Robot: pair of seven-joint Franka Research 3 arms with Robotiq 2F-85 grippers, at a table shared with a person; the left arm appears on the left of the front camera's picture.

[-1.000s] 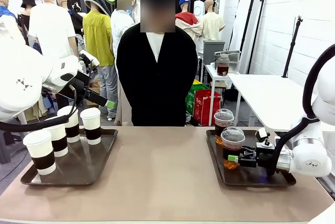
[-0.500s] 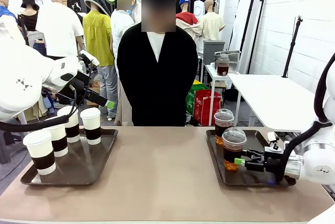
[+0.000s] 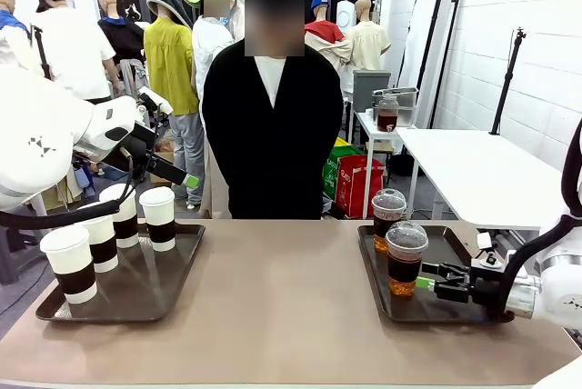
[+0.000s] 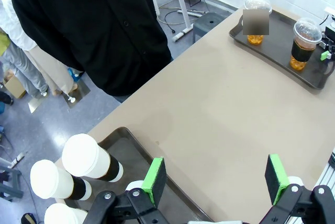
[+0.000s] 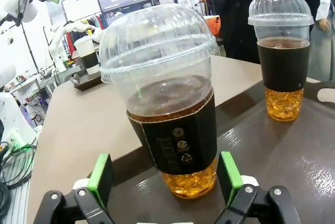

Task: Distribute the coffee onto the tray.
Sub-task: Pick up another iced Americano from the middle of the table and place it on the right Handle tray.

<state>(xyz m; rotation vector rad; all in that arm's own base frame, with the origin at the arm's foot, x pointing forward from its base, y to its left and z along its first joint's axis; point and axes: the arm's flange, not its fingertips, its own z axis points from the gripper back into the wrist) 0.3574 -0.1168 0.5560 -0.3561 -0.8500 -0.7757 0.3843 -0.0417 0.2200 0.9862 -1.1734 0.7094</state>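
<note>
Two clear dome-lidded cups of brown coffee stand on the right tray [image 3: 414, 309]: a near cup [image 3: 405, 259] [image 5: 170, 103] and a far cup [image 3: 388, 218] [image 5: 282, 56]. My right gripper [image 3: 426, 284] [image 5: 165, 178] is open and low over that tray. Its green pads [image 5: 100, 171] are just to the right of the near cup's base without touching it. Several white lidded coffee cups with brown sleeves [image 3: 160, 217] [image 4: 89, 157] stand on the left tray [image 3: 136, 303]. My left gripper [image 3: 182, 176] [image 4: 215, 179] hangs open above that tray, holding nothing.
A person in black [image 3: 273, 125] stands at the table's far edge, between the trays. The tan tabletop [image 3: 282, 298] stretches between the two trays. A white table [image 3: 473, 171] stands behind on the right.
My right gripper has drawn back to the right, away from the near clear cup, still open. The left arm has not moved.
</note>
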